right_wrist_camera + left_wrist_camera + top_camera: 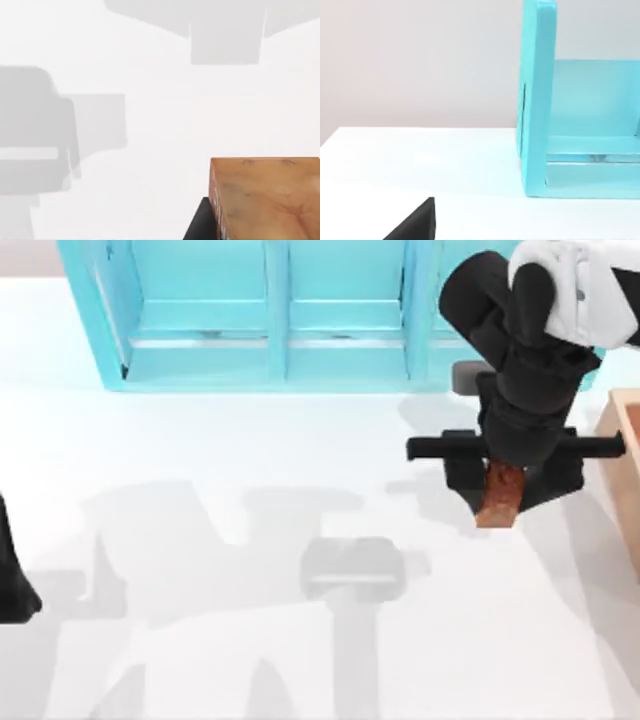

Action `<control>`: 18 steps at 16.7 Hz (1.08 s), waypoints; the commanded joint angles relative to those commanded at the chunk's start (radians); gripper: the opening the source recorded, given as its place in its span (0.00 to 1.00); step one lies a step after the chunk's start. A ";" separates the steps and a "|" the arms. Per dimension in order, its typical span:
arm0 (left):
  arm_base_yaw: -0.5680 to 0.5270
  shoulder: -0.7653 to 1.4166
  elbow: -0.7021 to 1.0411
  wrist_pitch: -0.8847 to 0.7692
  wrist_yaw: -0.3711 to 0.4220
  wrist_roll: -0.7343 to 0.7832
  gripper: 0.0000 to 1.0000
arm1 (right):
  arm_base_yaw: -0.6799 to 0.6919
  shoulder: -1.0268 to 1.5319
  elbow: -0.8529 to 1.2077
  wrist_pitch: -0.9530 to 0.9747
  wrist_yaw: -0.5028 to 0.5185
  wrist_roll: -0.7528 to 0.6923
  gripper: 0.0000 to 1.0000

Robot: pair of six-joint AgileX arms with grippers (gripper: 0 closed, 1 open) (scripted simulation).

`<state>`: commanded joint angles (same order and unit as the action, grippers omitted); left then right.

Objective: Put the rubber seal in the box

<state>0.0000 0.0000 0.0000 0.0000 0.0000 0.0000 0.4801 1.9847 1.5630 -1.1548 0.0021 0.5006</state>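
The rubber seal point(500, 502) is a small reddish-brown glossy block held in my right gripper point(502, 485), which is shut on it and hangs above the white table at the right. Its shadow lies on the table to the left. In the right wrist view the rubber seal point(265, 200) looms close, with a dark finger point(200, 227) against its side. The box point(622, 445), light tan with a darker inside, shows partly at the right edge, just right of the gripper. My left arm point(15, 580) stays parked at the left edge.
A big turquoise shelf unit point(270, 310) stands along the back of the table, close behind my right arm; its end wall point(540, 100) shows in the left wrist view. The white tabletop point(250, 540) stretches open across the middle and front.
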 joint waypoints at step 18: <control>0.000 0.000 0.000 0.000 0.000 0.000 1.00 | -0.480 -0.116 0.027 -0.160 0.000 -0.484 0.00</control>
<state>0.0000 0.0000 0.0000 0.0000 0.0000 0.0000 0.0005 1.8689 1.5905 -1.3145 0.0026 0.0165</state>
